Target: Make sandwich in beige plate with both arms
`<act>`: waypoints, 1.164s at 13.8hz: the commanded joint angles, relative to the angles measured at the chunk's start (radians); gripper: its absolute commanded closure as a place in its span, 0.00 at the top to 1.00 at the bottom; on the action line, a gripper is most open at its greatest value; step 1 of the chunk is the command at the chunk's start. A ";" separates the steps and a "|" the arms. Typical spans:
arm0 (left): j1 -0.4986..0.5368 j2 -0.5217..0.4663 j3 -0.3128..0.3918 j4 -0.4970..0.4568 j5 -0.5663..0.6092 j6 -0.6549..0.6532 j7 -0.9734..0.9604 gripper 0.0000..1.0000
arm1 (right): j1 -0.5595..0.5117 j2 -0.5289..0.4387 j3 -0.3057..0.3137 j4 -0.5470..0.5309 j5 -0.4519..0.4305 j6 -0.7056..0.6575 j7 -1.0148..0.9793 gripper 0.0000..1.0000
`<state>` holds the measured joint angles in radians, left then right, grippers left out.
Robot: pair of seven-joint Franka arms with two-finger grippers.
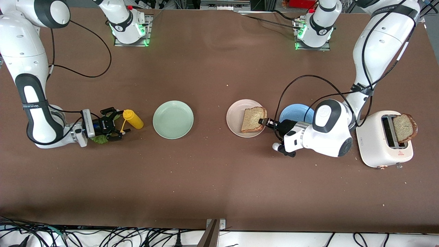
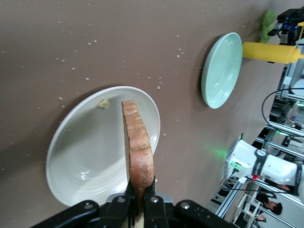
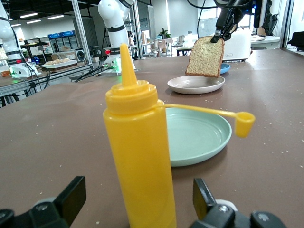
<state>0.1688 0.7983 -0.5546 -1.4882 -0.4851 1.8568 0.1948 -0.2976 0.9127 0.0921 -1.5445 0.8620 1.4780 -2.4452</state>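
Note:
My left gripper [image 1: 264, 121] is shut on the crust of a brown bread slice [image 1: 253, 119], holding it upright over the beige plate [image 1: 235, 118]. In the left wrist view the slice [image 2: 138, 147] stands on edge between the closed fingers [image 2: 153, 192] above the plate [image 2: 85, 152]. I cannot tell if its lower edge touches the plate. A second slice [image 1: 404, 127] sticks out of the toaster [image 1: 384, 144]. The lettuce leaf [image 1: 100, 139] lies under my right gripper [image 1: 118, 122], which is open and low at the right arm's end. Its fingers [image 3: 71, 192] flank a yellow bottle [image 3: 140, 156] without touching it.
A mint-green plate [image 1: 173, 119] lies between the yellow bottle [image 1: 133, 119] and the beige plate. A blue plate [image 1: 296, 112] sits under the left wrist, beside the beige plate. The bottle's cap hangs on a tether [image 3: 244, 123].

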 commanded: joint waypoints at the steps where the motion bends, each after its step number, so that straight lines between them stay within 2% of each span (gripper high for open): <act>1: -0.011 -0.008 -0.002 -0.015 -0.075 0.024 0.086 0.00 | 0.009 0.009 0.008 -0.008 0.043 -0.002 -0.021 1.00; 5: -0.017 -0.008 -0.002 -0.124 -0.073 0.135 0.176 0.00 | 0.038 0.029 0.008 -0.008 0.081 0.010 -0.023 1.00; 6: -0.022 -0.007 -0.002 -0.129 -0.073 0.148 0.196 0.03 | 0.041 0.029 0.008 -0.006 0.083 0.015 -0.021 0.99; 7: -0.026 -0.007 -0.002 -0.127 -0.073 0.150 0.201 0.30 | 0.043 0.029 0.008 -0.006 0.083 0.021 -0.014 0.88; 8: -0.028 -0.008 -0.001 -0.124 -0.061 0.153 0.204 0.99 | 0.041 0.028 0.006 -0.003 0.083 0.024 -0.009 0.49; 9: -0.026 -0.010 -0.001 -0.122 -0.059 0.157 0.206 1.00 | 0.040 0.029 0.006 0.000 0.083 0.031 -0.009 0.25; 10: -0.026 -0.010 -0.001 -0.119 -0.058 0.157 0.218 1.00 | 0.041 0.025 0.006 0.001 0.084 0.033 -0.003 0.06; 11: -0.026 -0.010 0.001 -0.116 -0.058 0.157 0.225 1.00 | 0.038 0.026 0.006 0.003 0.089 0.033 -0.003 0.00; 13: -0.025 -0.018 0.002 -0.116 -0.052 0.156 0.227 1.00 | 0.041 0.028 0.006 0.003 0.144 0.028 -0.021 0.00; 16: -0.026 -0.037 -0.002 -0.104 0.067 0.156 0.227 1.00 | 0.043 0.023 0.008 0.018 0.137 0.030 -0.020 0.00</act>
<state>0.1441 0.7989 -0.5564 -1.5907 -0.4806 2.0082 0.4066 -0.2557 0.9415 0.0985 -1.5396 0.9801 1.5135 -2.4505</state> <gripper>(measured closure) 0.018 0.678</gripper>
